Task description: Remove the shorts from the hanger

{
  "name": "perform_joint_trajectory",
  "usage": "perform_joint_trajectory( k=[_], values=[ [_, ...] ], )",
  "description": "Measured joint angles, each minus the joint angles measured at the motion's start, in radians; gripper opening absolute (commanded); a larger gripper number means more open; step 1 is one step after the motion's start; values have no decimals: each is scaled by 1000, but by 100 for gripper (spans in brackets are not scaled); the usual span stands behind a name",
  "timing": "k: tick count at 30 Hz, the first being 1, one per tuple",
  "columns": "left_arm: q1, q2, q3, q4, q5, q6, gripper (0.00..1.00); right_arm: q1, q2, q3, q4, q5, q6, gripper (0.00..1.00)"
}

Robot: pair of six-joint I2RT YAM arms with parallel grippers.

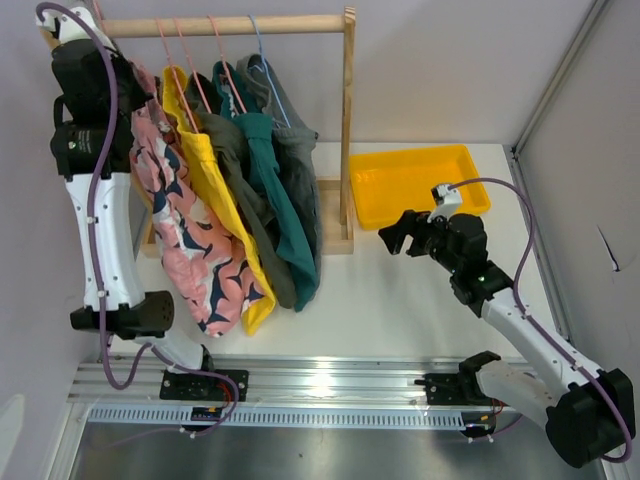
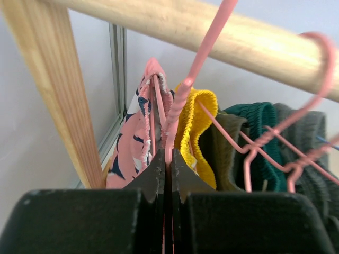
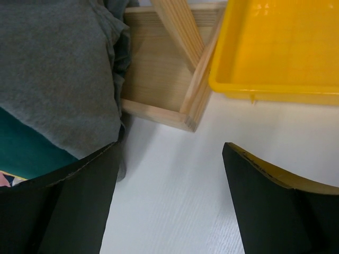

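A robotics lab cell is indicated: a white table (image 1: 400, 290) is walled by plain panels (image 1: 585, 150), and the left arm (image 1: 105, 230) and right arm (image 1: 525, 325) are bolted to an aluminium rail (image 1: 330, 385) at its edge.

We show the left arm (image 1: 105, 235) and the right arm (image 1: 527, 335), each built of white links between black joint housings. A purple cable (image 1: 93, 200) follows the left arm from 12 to 6 o'clock, and a second purple cable (image 1: 497, 180) arcs over the right. The left tool (image 2: 166, 159) and the right tool (image 3: 169, 148) bear matt black fingers (image 3: 69, 201). Black base plates (image 1: 190, 383) sit at 6 o'clock.
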Motion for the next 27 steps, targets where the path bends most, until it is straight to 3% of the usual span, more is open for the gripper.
perform_joint_trajectory(
  k=[9, 11, 16, 22, 27],
  values=[
    [-2, -139, 3, 7, 11, 0, 0, 203, 17, 256, -46, 88, -75, 88],
    [-2, -168, -13, 17, 21, 0, 0, 261, 33, 344, -65, 87, -103, 96],
    [-7, -261, -145, 52, 34, 0, 0, 499, 92, 536, -89, 86, -171, 99],
    [-10, -285, -229, 60, 35, 0, 0, 821, 298, 779, -79, 145, -233, 99],
    [-14, -288, -271, 66, 37, -1, 0, 944, 555, 1008, -63, 179, -249, 99]
  ],
)
